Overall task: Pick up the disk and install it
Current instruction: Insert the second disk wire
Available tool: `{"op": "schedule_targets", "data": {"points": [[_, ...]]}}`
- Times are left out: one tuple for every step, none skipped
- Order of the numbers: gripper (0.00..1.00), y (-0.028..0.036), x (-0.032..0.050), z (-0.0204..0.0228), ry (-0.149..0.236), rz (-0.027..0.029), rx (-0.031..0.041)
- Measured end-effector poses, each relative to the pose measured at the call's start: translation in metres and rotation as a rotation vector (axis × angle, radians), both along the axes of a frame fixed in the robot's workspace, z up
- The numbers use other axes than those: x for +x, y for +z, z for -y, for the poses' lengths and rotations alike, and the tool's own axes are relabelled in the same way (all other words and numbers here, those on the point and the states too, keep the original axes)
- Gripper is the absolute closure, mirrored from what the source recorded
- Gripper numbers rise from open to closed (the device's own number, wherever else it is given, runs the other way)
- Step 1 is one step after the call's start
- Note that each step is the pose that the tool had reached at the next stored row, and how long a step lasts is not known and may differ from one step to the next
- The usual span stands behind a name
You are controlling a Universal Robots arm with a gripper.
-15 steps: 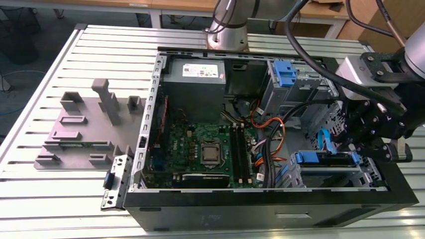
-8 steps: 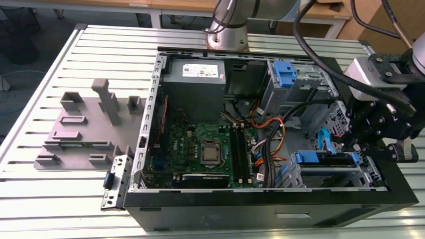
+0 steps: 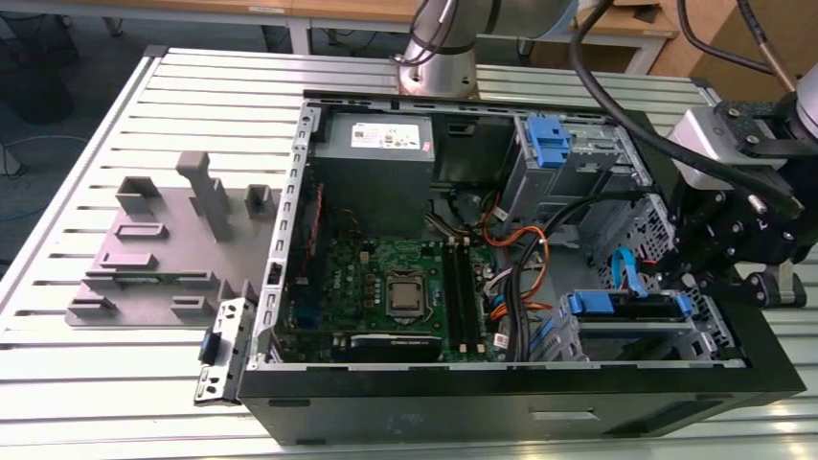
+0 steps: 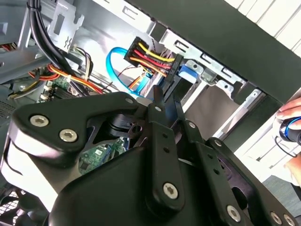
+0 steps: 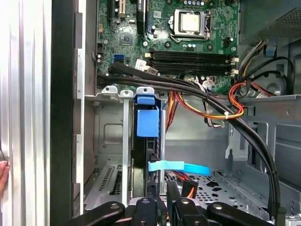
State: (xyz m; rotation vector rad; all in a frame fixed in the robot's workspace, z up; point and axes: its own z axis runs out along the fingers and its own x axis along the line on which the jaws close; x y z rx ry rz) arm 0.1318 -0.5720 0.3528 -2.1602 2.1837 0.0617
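Silver slatted table [image 3: 102,383], perhaps wooden desks [image 3: 332,10] behind.

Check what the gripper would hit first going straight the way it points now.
Most likely the light-blue flat cable, which crosses right ahead of the gripper in the first wrist view. Past it stands the disk with its blue carrier. How far off the cable lies is unclear.

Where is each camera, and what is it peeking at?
Exterior view: off the arm, looking down into the open computer case; the arm and hand show at the exterior view's right.
First wrist view: on the arm, looking past the hand at a blue tab and the motherboard.
Second wrist view: on the arm, looking over the hand at coloured cables.
Shared: both wrist views show the blue tab.
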Motion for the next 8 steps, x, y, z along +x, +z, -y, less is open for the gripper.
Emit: {"op": "schedule_targets", "data": {"points": [[0.76,-0.0001,0.0015,-0.0003,0.0,-0.0013,-0.0004],[0.76,-0.0003,0.0031,-0.0005,0.0,-0.0031,-0.0006],[0.76,-0.0007,0.0047,-0.0008,0.0,-0.0048,-0.0006],[0.76,-0.001,0.0064,-0.001,0.0,-0.0066,-0.0006],[0.76,-0.0013,0.0081,-0.0012,0.0,-0.0084,-0.0007],[0.76,-0.0015,0.0096,-0.0014,0.0,-0.0103,-0.0008],[0.76,-0.0018,0.0112,-0.0015,0.0,-0.0121,-0.0009],[0.76,-0.0019,0.0127,-0.0017,0.0,-0.014,-0.0012]]}}
